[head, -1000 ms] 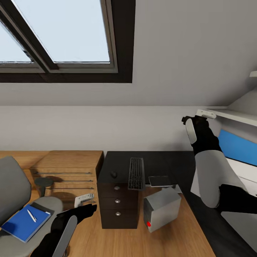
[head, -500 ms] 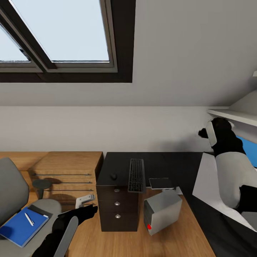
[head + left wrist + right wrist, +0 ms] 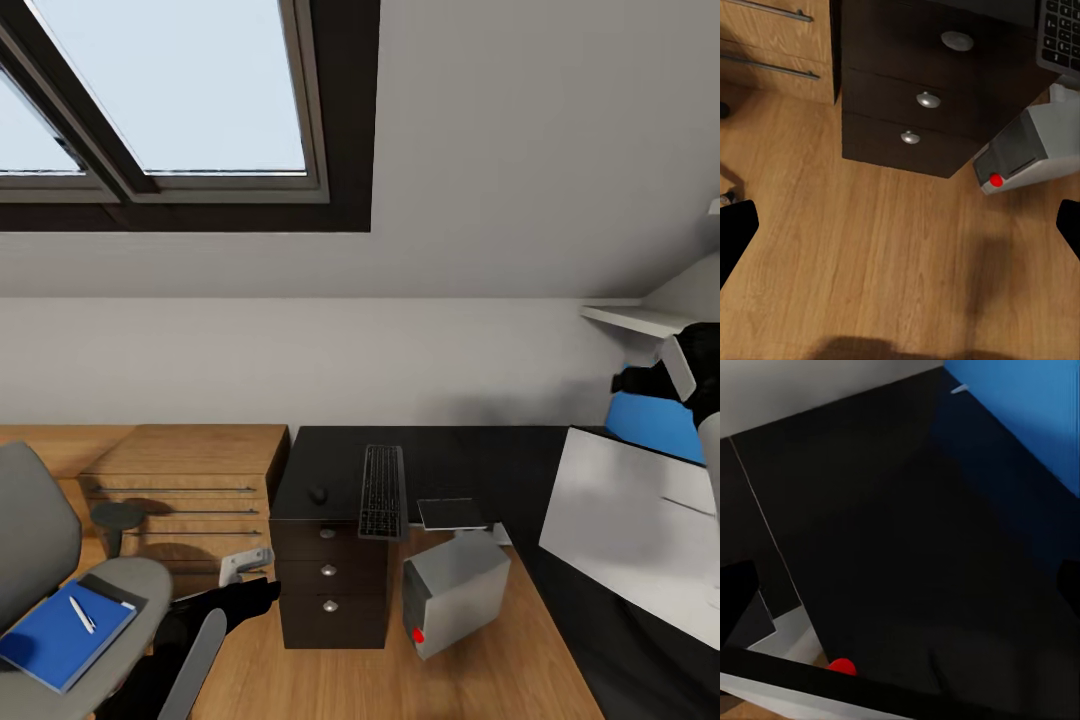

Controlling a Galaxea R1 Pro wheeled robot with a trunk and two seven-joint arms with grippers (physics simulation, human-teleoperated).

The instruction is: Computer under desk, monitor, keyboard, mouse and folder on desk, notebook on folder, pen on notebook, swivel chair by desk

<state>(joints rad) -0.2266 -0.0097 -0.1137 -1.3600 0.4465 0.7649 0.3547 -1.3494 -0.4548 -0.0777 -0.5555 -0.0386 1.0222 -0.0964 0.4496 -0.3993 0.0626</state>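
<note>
The black desk (image 3: 460, 455) carries the keyboard (image 3: 383, 490) and the mouse (image 3: 319, 492) above its drawers (image 3: 928, 99). The computer (image 3: 452, 590) stands tilted on the floor beside the drawers, its red button (image 3: 996, 180) facing out. On the swivel chair (image 3: 40, 520) lies the blue folder (image 3: 55, 640) with the pen (image 3: 82, 613) on it and the dark notebook (image 3: 108, 584) at its far edge. A wide pale-looking panel, the monitor (image 3: 625, 525), leans at the right; its glossy black face (image 3: 892, 532) has a red dot. Left gripper (image 3: 250, 590) hovers open over the floor. Right gripper (image 3: 635, 382) is open above the monitor.
A light wooden drawer chest (image 3: 185, 480) stands left of the desk, with the swivel chair's dark armrest (image 3: 118, 515) in front. A white shelf (image 3: 640, 320) and blue wall panel (image 3: 655, 420) are at the right. A flat grey rectangle (image 3: 448, 510) lies behind the computer.
My right arm has swung to the right and lower, uncovering the pale panel. The left gripper has edged slightly forward. The view shifted a little early on.
</note>
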